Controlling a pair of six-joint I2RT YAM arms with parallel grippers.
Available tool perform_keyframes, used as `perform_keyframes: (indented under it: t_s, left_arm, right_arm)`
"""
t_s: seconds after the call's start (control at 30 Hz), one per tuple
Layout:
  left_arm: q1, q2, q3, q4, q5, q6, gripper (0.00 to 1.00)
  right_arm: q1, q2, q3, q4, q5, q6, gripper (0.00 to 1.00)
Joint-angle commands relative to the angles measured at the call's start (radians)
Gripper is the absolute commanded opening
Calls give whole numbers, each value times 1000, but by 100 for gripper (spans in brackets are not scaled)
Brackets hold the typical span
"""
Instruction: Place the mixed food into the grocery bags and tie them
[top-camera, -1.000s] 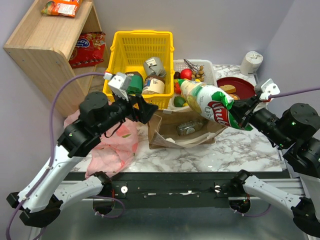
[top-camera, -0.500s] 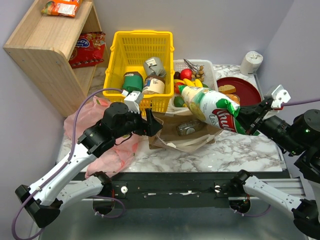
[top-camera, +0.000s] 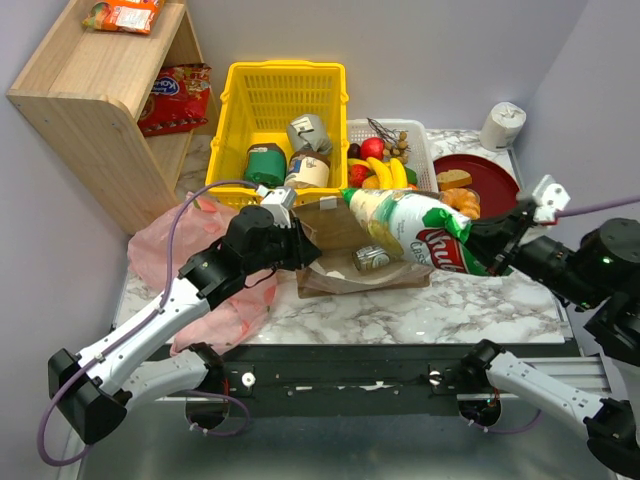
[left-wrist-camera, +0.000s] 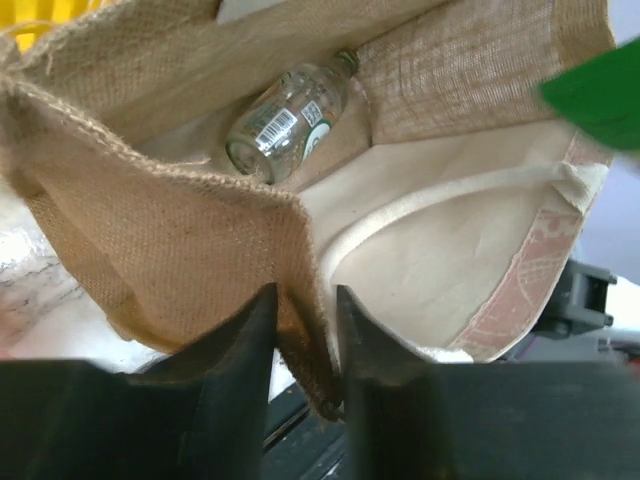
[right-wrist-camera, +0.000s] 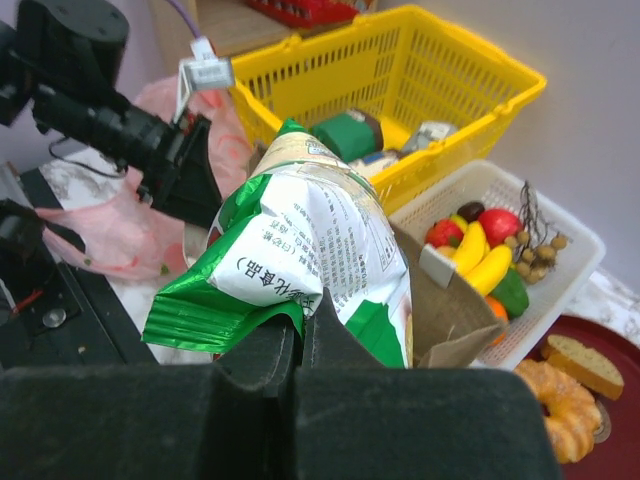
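Crisp packet (top-camera: 415, 232) hangs tilted just over the open mouth of the brown bag (top-camera: 335, 228), with your right gripper (right-wrist-camera: 300, 318) clamped on its lower end. Your left gripper (left-wrist-camera: 305, 320) is pinching the bag's near rim. Glass bottle (left-wrist-camera: 285, 125) lies inside the bag. Bananas (top-camera: 390, 172) sit behind the bag, and the pink bag (top-camera: 225, 300) lies crumpled to its left.

crisp packet (top-camera: 415, 228) in right gripper (top-camera: 479, 246) | tilted over brown bag (top-camera: 335, 230)
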Motion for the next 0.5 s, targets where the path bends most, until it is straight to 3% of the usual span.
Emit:
perform_keyframes:
  t_s: [0.0, 0.2, 0.47]
  left_arm:
    - [-2, -54, -19, 2, -92, 5, 21]
    - [-2, -91, -68, 16, -79, -8, 4]
    - [-2, -92, -82, 36, -56, -9, 0]
  right_arm:
    - [1, 55, -117, 4, -18, -20, 1]
    - [1, 190, -172, 111, -132, -33, 1]
    - [0, 383, -292, 386, -360, 73, 1]
